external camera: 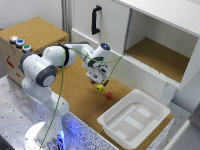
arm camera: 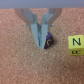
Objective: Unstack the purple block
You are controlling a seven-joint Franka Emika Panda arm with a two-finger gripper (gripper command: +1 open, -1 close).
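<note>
One purple block [arm camera: 48, 42] on the cork

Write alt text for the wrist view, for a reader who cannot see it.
A robot gripper holds its two grey fingers closed and empty above a tiny dark purple block on a brown cork surface. A yellow cube with a black letter N on its face sits on the cork beside the purple block, apart from it.
</note>
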